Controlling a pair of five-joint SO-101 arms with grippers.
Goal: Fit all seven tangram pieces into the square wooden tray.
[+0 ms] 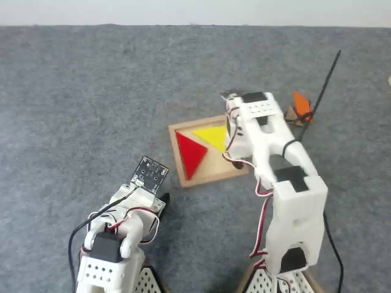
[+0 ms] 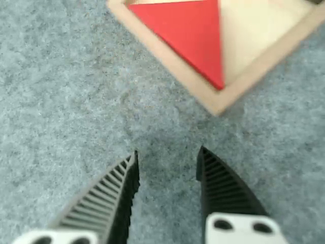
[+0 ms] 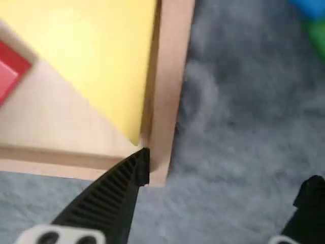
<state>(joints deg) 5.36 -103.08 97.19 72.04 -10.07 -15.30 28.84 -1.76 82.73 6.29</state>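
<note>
The square wooden tray (image 1: pixel 211 179) lies mid-table with a red triangle (image 1: pixel 190 152) and a yellow triangle (image 1: pixel 212 135) inside. My right arm (image 1: pixel 263 122) reaches over the tray's far right corner. My right gripper (image 3: pixel 226 175) is open, one fingertip (image 3: pixel 139 165) over the tray's corner (image 3: pixel 165 127) by the yellow triangle (image 3: pixel 101 51). My left gripper (image 2: pixel 167 160) is open and holds nothing, low over the carpet just short of the tray's near corner (image 2: pixel 218 104), where the red triangle (image 2: pixel 190 30) lies. An orange piece (image 1: pixel 301 105) rests right of the tray.
Grey carpet covers the table. Blue (image 3: pixel 312 7) and green (image 3: pixel 317 38) pieces lie just beyond the tray in the right wrist view. A black cable (image 1: pixel 321 91) slants up by the orange piece. Both arm bases stand at the near edge.
</note>
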